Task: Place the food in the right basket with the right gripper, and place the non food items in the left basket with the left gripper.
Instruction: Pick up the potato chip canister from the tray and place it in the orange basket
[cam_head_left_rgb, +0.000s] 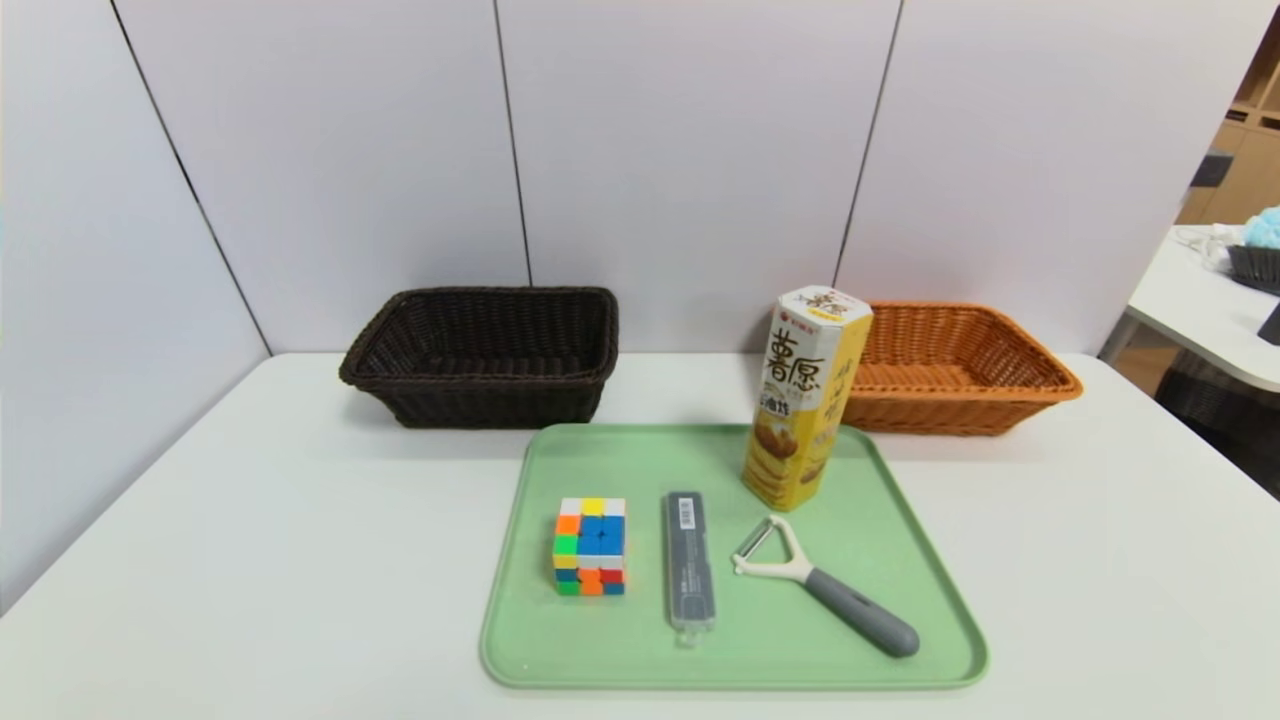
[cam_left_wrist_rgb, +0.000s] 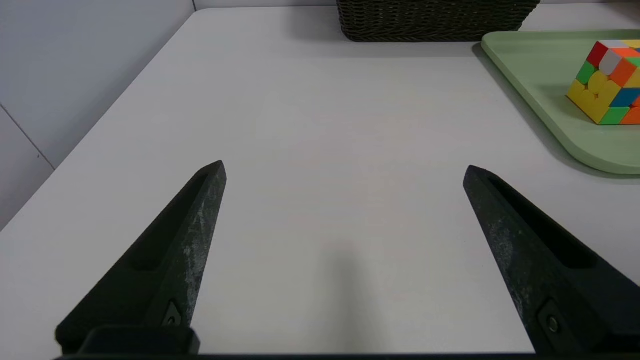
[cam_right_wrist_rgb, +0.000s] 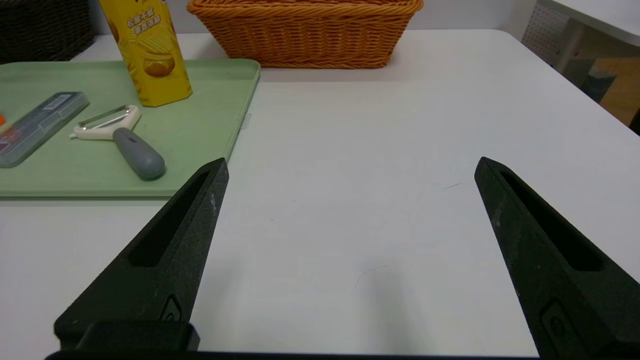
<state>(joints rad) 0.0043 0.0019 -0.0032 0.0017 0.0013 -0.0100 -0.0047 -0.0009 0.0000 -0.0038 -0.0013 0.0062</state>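
Two black pincers, left (cam_left_wrist_rgb: 345, 163) and right (cam_right_wrist_rgb: 354, 157), spread wide above a white counter (cam_head_left_rgb: 300, 560). One green tray (cam_head_left_rgb: 620, 660) carries four things — one grey-handled peeler (cam_head_left_rgb: 860, 610), one slim plastic case (cam_head_left_rgb: 690, 560), one multicoloured cube (cam_head_left_rgb: 590, 547), one six-sided snack carton (cam_head_left_rgb: 800, 400). Beyond — two woven baskets, black (cam_head_left_rgb: 490, 385) left, orange (cam_head_left_rgb: 960, 400) right.

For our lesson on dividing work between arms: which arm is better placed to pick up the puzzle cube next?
Probably the left. Its open, empty gripper hovers over the table beside the tray's left side, nearest the cube.
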